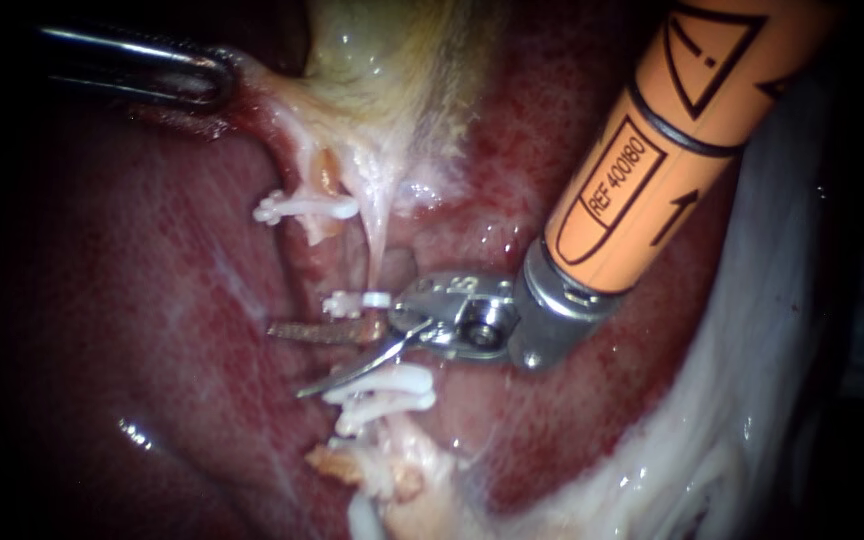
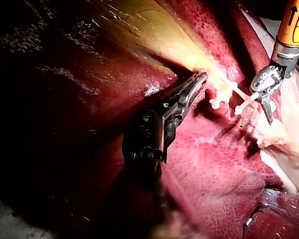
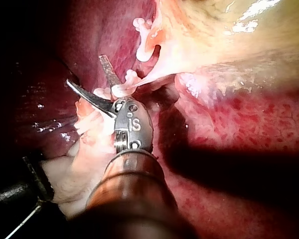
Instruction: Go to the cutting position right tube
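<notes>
Endoscope view shows the right instrument (image 1: 297, 358) coming in from the upper right on its orange shaft, its end effector spread, one blade just under the single clip (image 1: 357, 300) on the right tube (image 1: 376, 250) and the other just above the pair of clips (image 1: 382, 388) lower down. The right tube is the thin pale strand running down from the gallbladder (image 1: 392, 60) to that single clip. The stretch between the clips sits at the hinge of the blades, and I cannot tell whether it lies fully between them. The left instrument (image 1: 214, 82) enters from the upper left, its end effector pinching gallbladder tissue and holding it taut. From here the main risk, as I judge it, is a blade riding against a clip and loosening it, since both clip sets are so near the blades. The blade tips also reach toward the left tube (image 1: 287, 160), which carries its own clip (image 1: 307, 207), and over the liver (image 1: 152, 300), so pushing further in could nick either. If the pinch above slips, the strand would slacken and shift. No container is in view.
</notes>
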You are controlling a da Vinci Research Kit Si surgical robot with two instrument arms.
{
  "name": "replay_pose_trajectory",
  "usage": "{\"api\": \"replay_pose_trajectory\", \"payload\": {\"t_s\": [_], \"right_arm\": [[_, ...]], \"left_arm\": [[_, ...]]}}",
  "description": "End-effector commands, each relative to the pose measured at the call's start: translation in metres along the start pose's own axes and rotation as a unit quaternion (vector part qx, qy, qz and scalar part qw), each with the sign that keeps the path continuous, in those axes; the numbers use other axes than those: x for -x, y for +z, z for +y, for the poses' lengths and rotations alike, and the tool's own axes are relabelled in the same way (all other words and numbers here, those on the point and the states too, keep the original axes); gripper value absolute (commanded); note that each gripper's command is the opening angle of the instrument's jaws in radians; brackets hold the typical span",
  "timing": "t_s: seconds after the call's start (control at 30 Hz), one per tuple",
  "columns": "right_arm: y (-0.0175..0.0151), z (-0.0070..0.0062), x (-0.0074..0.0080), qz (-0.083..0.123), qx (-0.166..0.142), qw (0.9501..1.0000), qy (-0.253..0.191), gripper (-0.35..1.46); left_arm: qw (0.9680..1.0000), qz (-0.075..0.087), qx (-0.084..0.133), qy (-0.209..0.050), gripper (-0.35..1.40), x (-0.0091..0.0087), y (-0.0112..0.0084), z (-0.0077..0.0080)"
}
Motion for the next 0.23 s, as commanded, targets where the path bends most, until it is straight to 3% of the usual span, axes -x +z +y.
{"api": "replay_pose_trajectory", "payload": {"t_s": [0.03,0.23], "right_arm": [[-0.0001,0.0001,0.0,0.0,0.0,1.0,0.001,1.26],[-0.0002,0.0003,0.0001,0.0,0.0,1.0,0.001,1.26]], "left_arm": [[1.0,0.0,0.0,0.0,-0.35,0.0,0.0,0.0],[1.0,0.0,0.0,0.0,-0.35,0.0,0.0,0.0]]}}
